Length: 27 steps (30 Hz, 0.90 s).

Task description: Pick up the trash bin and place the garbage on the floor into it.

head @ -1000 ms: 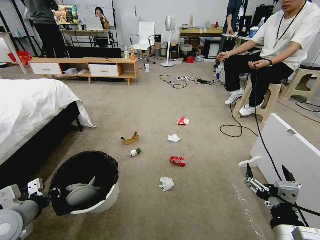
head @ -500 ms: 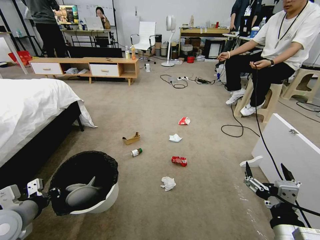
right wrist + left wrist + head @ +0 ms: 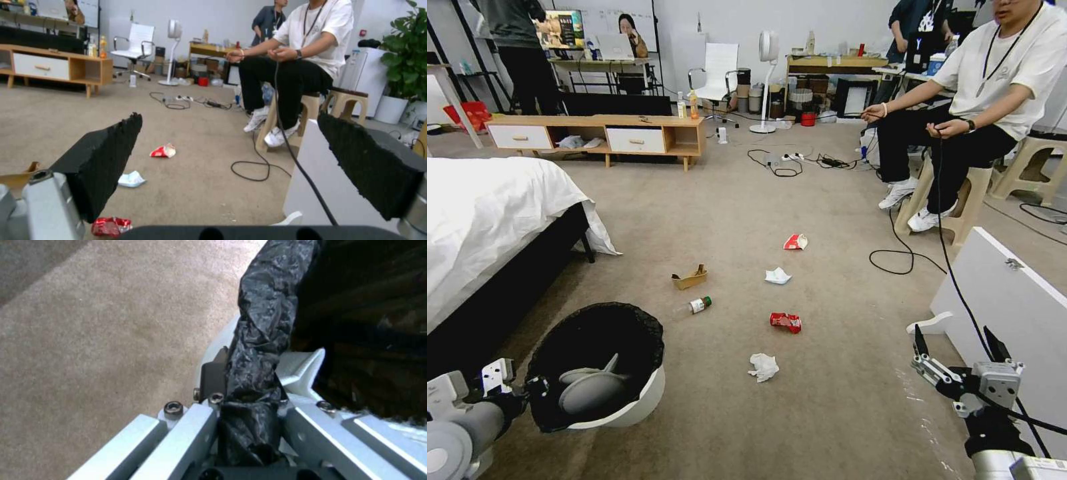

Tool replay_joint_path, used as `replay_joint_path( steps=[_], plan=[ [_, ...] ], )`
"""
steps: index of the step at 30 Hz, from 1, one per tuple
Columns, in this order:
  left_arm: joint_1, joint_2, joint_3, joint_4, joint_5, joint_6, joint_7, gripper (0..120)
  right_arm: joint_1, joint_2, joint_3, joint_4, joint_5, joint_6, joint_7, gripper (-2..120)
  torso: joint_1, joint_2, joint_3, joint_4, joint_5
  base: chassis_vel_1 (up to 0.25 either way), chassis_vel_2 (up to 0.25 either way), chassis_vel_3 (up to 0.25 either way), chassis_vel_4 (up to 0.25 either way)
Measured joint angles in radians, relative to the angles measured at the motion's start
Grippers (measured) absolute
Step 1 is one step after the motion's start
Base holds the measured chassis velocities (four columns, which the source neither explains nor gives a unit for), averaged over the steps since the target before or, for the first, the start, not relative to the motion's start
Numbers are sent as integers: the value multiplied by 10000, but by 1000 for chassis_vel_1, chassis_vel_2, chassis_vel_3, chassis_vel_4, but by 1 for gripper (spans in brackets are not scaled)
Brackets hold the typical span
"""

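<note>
The left gripper pinches the bin rim, held beside the bed; it is probably light but slippery there. The right gripper is spread, empty. Tissue lies soft on the carpet.

Even indoor light, soft shadows (wrist views blurry).

1 trash bin — 6 litter pieces
</note>
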Motion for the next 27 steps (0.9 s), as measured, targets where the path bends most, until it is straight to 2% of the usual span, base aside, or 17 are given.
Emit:
replay_joint_path(
  steps=[7,27],
  plan=[
    [-13,-24,-4,18,11,0,0,1,15,-14,-6,-47,-3,10,8,100,0,0,0,1,-1,-90,82,97,-115],
    [-38,-66,-5,75,34,0,6,1,91,-9,-54,-183,6,267,45,100,2,-1,2,0,0,-196,209,197,-199]
  ],
)
